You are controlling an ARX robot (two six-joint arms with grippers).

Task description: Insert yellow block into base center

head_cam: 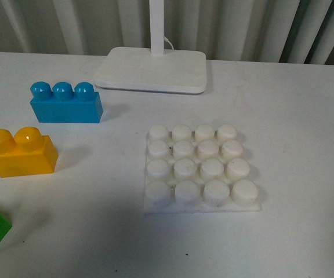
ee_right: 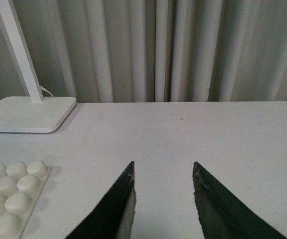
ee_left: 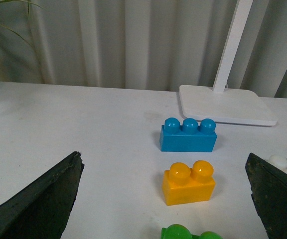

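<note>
Left gripper fingers spread wide, glossy yellow two-stud plastic block ahead between them. Right gripper fingers apart, empty; white studded square base beside them.

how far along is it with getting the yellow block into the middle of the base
Nothing looks done yet: the yellow block sits on the table left of the base, apart from it, and the base carries nothing. In hand: the left gripper is open and empty, facing the block; the right gripper is open and empty too. Left to do: grasp the block, carry it over, and press it onto the base's centre.
</note>
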